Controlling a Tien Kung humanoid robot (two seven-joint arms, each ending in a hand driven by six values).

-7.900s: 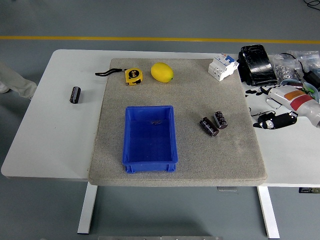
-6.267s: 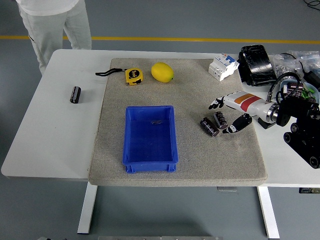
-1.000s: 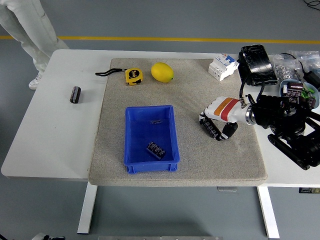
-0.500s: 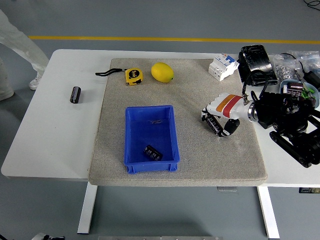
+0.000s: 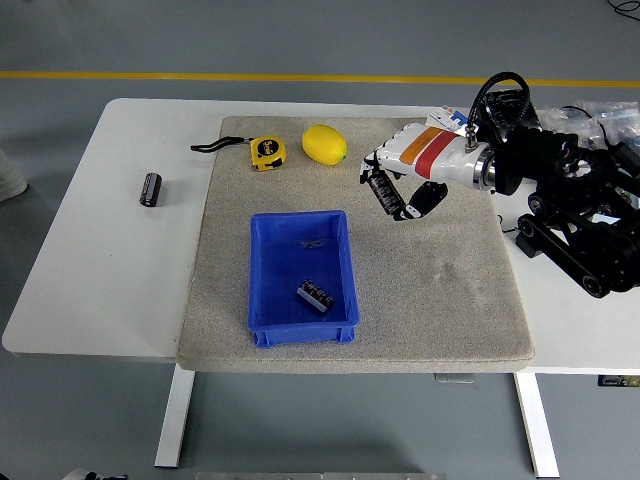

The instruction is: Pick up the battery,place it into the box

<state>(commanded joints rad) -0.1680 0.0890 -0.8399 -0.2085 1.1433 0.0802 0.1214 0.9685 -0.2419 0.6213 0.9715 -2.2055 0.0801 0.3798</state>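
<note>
The right hand [image 5: 400, 185] is clamped on a dark battery [image 5: 384, 193] and holds it above the grey mat [image 5: 440, 290], to the right of and beyond the blue box [image 5: 300, 275]. A second battery [image 5: 315, 295] lies inside the box near its front right corner. A third battery [image 5: 150, 189] lies well apart on the bare white tabletop [image 5: 100, 270] at the left. Along the mat's far edge sit a yellow tape measure [image 5: 266, 152] and a lemon [image 5: 324, 144], the lemon just left of the hand. Between the held battery and the box the mat is bare. The left hand is almost out of view.
</note>
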